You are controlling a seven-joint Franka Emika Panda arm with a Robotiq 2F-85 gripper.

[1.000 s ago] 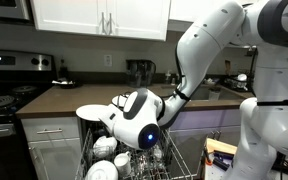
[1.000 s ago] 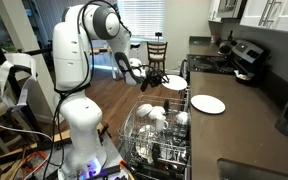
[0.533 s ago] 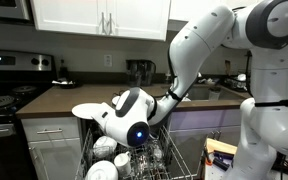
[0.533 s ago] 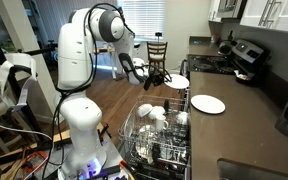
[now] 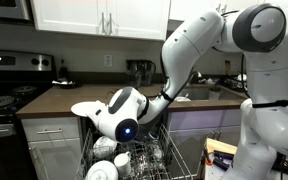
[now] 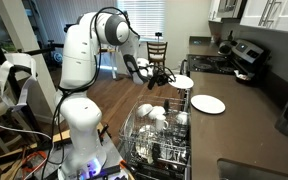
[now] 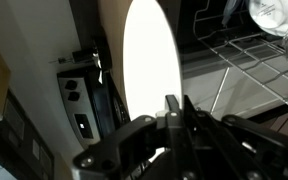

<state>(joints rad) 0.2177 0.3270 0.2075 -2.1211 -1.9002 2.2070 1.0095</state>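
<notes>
The claw (image 7: 174, 106) is pressed onto the rim of a white plate (image 7: 149, 60). The plate is held straight out beyond the fingertips, in the air above the rack (image 6: 156, 140), near the tabletop (image 6: 239, 125) edge.

An exterior view stood low and close before the open dish rack (image 5: 134, 162), facing the surface (image 5: 69, 97) and the wall cabinets (image 5: 99, 15) behind it, with the arm (image 5: 189, 50) filling the middle. An exterior view sat higher and farther back, looking along the surface toward the stove (image 6: 242, 57). Both took in the dish rack and the white plate (image 6: 180, 82). The wrist view looked along the hand (image 7: 177, 103) at that plate, very near.
</notes>
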